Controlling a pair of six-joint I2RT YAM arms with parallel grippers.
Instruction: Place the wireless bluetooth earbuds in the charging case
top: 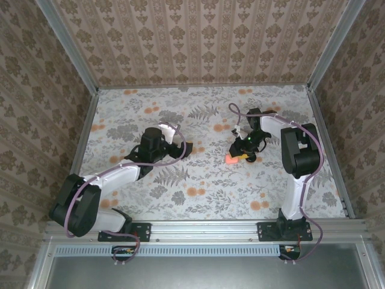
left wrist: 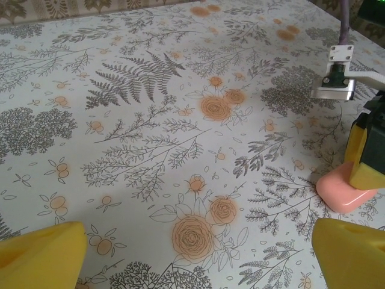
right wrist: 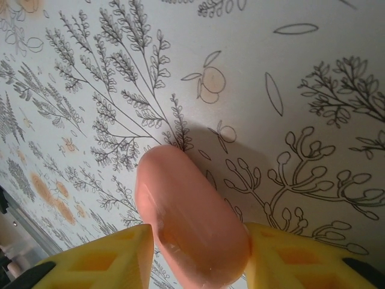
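At the near edge, the two black-and-white arms rise from their bases over the floral-patterned desk (top: pixel 198 198). The left hand (top: pixel 185 149) hovers left of centre with its yellow fingers (left wrist: pixel 42 253) spread wide and nothing between them; bare desk lies under the gap.

A little nearer and to the right, the right hand (top: pixel 243 153) points down at the salmon-pink, rounded plastic charging case (top: pixel 231 159). The charging case lies on the desk with its lid shut, right of centre. In the right wrist view the case (right wrist: pixel 189 211) sits between the yellow pads (right wrist: pixel 102 262), which stand partly apart and appear to touch its two sides. From the left wrist view, one right-hand finger (left wrist: pixel 364 159) stands at the case's far side.

Beyond, brown damask-patterned walls (top: pixel 198 36) close off the desk.
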